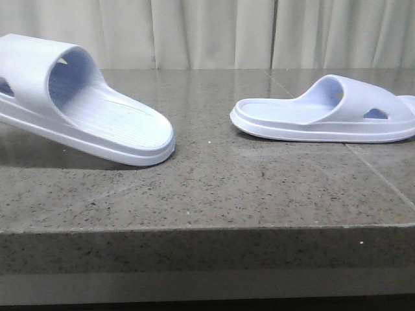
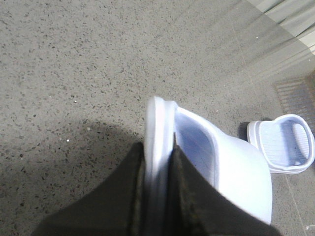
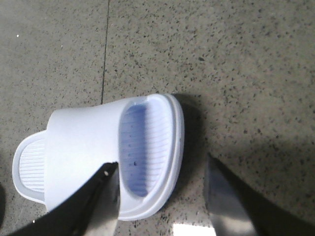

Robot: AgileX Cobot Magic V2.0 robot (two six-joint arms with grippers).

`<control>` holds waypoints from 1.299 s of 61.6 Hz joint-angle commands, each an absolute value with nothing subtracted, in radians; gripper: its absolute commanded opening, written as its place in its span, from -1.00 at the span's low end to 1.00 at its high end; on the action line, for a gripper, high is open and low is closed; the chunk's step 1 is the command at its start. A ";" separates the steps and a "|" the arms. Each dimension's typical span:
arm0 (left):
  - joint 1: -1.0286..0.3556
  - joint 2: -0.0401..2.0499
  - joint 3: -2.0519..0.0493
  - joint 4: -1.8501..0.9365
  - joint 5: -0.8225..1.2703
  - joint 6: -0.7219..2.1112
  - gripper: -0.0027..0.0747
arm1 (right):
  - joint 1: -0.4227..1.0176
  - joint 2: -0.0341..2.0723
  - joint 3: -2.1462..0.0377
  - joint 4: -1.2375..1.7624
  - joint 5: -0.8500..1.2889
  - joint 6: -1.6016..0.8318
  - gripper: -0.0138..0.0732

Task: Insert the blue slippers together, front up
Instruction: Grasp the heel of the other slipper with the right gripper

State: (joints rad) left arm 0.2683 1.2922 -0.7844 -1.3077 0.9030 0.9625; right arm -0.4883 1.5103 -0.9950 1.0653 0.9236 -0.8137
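Two blue slippers show in the front view. The left slipper (image 1: 110, 116) is tilted, its left end raised off the stone table and its other end touching it. My left gripper (image 2: 158, 152) is shut on that slipper's sole edge (image 2: 160, 123), one dark finger on each side. The right slipper (image 1: 324, 116) lies flat, sole down, also seen as the far slipper (image 2: 288, 145) in the left wrist view. My right gripper (image 3: 162, 196) is open just above this slipper (image 3: 83, 142), one finger (image 3: 106, 196) over its band and the other finger (image 3: 221, 196) over bare table. Neither gripper appears in the front view.
The table (image 1: 207, 188) is grey speckled stone with a thick front edge (image 1: 207, 249). A thin seam (image 3: 106, 49) runs across the stone. Pale curtains (image 1: 214, 32) hang behind the far edge.
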 commanded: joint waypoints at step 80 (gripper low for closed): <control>0.240 1.262 -0.807 -1.410 0.919 0.967 -0.98 | -0.347 1.681 -1.102 1.163 0.985 -0.886 -0.95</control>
